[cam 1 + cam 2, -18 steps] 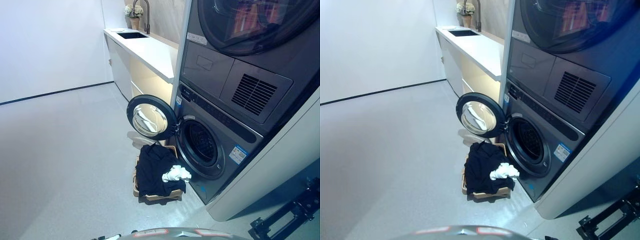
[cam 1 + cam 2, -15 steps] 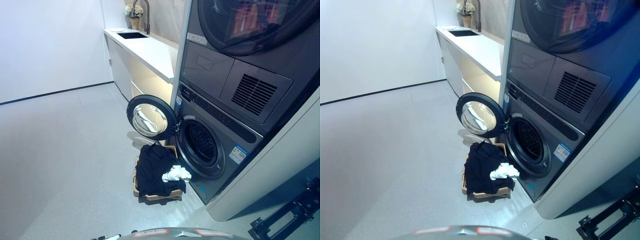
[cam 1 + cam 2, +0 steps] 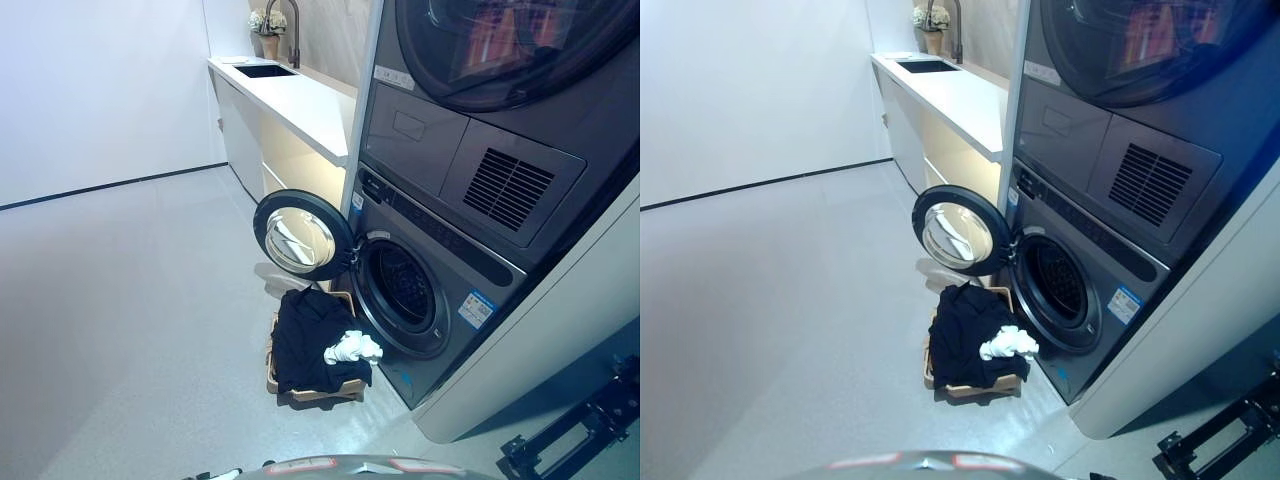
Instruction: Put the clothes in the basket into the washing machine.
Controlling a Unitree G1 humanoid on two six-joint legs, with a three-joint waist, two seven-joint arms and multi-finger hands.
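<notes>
A low wooden basket (image 3: 318, 393) sits on the floor right in front of the grey washing machine (image 3: 440, 290). Black clothes (image 3: 305, 338) are heaped in it and hang over its rim, with a small white garment (image 3: 350, 347) on top at the right. The machine's round door (image 3: 300, 235) stands swung open to the left, and the dark drum opening (image 3: 402, 290) looks empty. Only the tips of my hands show, at the bottom edge of the views.
A second machine (image 3: 500, 60) is stacked above the washer. A white counter (image 3: 295, 100) with a sink, a tap and a flower pot runs along the wall beyond. Grey floor (image 3: 130, 300) spreads to the left. A black metal frame (image 3: 575, 425) lies at the lower right.
</notes>
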